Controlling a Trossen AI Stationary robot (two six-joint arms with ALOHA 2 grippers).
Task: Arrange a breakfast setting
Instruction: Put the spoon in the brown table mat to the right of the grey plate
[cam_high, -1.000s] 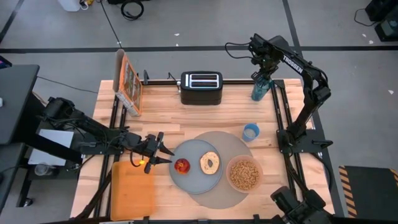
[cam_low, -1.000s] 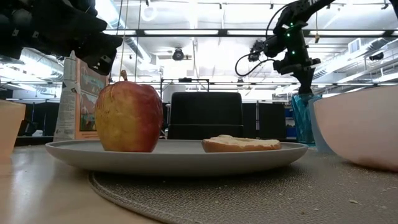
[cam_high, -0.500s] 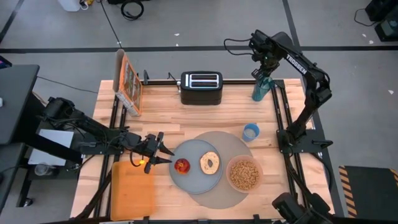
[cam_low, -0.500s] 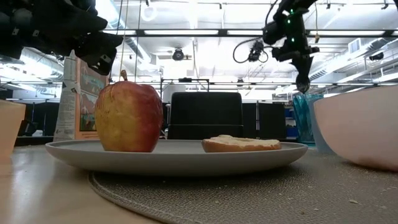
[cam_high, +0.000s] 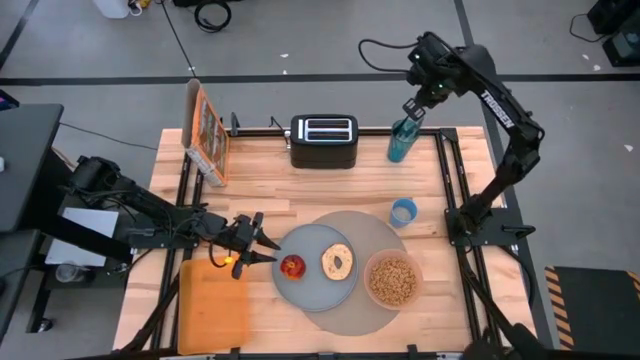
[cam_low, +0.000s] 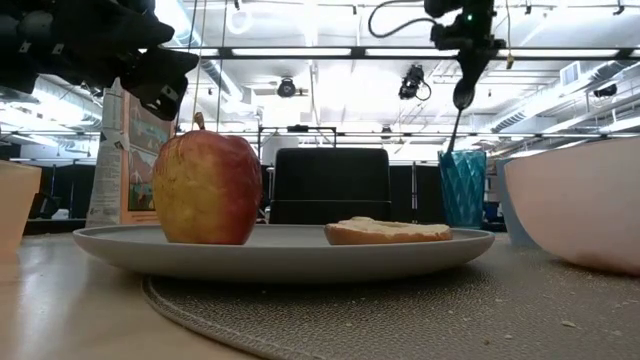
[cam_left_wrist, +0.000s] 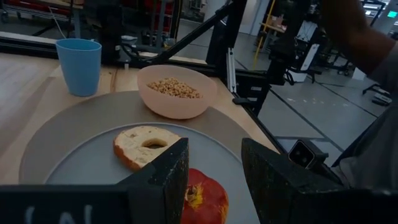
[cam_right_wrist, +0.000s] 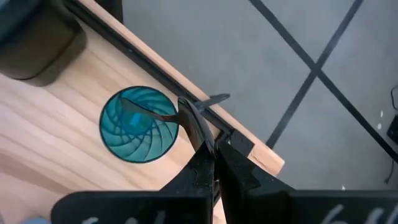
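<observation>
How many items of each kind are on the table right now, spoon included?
Food: 3, apple, bagel, cereal box
Dishes: 4, plate, bowl, cup, teal glass
Cutlery: 1, spoon, held by the right tool
Other: 3, mat, board, toaster
Total: 11

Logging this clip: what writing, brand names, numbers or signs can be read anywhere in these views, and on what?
"TROSSEN": white letters along the right arm, in the high view.
Upright printed box at the table's far left: its printing is too blurred to read.
Nothing else legible in any view.
</observation>
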